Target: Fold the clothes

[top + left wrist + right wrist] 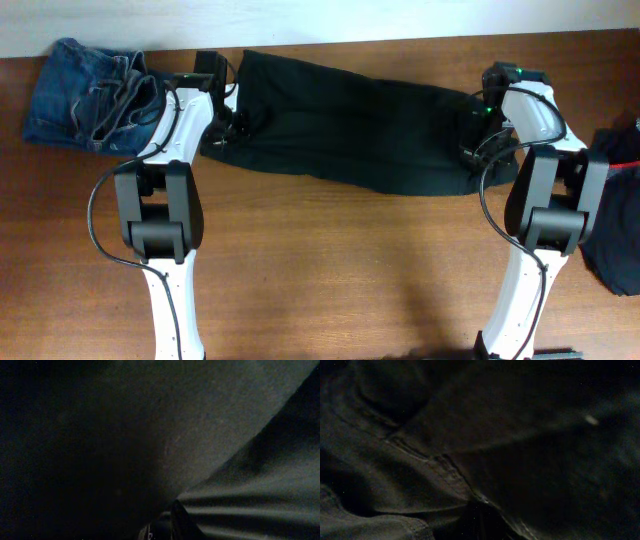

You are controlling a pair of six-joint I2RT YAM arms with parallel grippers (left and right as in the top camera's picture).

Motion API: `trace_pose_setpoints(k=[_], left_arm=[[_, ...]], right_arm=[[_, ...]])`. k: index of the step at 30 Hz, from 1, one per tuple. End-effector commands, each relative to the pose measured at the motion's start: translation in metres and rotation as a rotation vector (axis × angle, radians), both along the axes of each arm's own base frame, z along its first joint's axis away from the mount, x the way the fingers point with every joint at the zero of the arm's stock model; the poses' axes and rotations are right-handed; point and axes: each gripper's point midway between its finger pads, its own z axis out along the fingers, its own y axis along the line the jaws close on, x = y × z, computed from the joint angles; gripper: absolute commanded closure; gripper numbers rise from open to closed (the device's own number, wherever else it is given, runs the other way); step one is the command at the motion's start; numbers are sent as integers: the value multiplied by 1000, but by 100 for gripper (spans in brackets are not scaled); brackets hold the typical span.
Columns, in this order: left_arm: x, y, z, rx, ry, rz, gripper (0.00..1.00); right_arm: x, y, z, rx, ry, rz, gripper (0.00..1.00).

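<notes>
While black trousers (350, 130) stretch from left pincer (234, 124), state unclear, to right pincer (476, 142), pressed together.

The overhead camera looks straight down; both wrist cameras press close against the soft black matte trousers (350, 135) (overhead shows them whole).

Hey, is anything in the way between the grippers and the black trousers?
Nothing visible does. The left gripper and right gripper sit at opposite ends of the black trousers, and both wrist views show only dark fabric close up. The blue jeans and a dark garment lie off to either side.
</notes>
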Motion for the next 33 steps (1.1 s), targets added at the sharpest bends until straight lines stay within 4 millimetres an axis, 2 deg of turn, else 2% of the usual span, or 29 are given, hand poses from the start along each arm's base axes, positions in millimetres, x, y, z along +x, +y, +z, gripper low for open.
trace_pose_setpoints(k=[1,5,10,14,20,23,25,28,29,30,31,32,33], left_arm=[[-33,62,-36,143,162,111,83],[-48,49,-35,70,229,102,84],[-71,34,-30,-13,329,99,85],[-71,34,-25,-13,325,99,85],[-82,9,6,-86,338,71,85],[-78,1,20,-78,292,46,85],[-72,-2,30,-68,247,34,85],[-64,-1,50,-44,176,26,81],[-62,0,60,-40,147,26,71],[-60,0,64,-40,133,25,64],[-57,1,67,-37,112,24,56],[-54,1,69,-37,97,24,51],[-48,0,69,-39,72,20,34]], right_arm=[[-5,-64,-21,-200,28,-24,89],[-1,-77,-22,-208,1,-35,88],[-1,-103,-22,-213,-28,-54,88],[5,-107,-24,-174,-73,-73,89],[18,-112,-21,-185,-120,-29,81],[19,-112,-17,-185,-121,-27,75],[23,-111,-7,-183,-132,-26,66],[31,-110,22,-184,-154,-21,53],[35,-107,37,-173,-173,-19,25],[37,-105,46,-158,-188,-18,9],[43,-96,62,-112,-223,-17,1],[47,-89,73,-74,-250,-15,1],[55,-75,88,-5,-293,-7,1]])
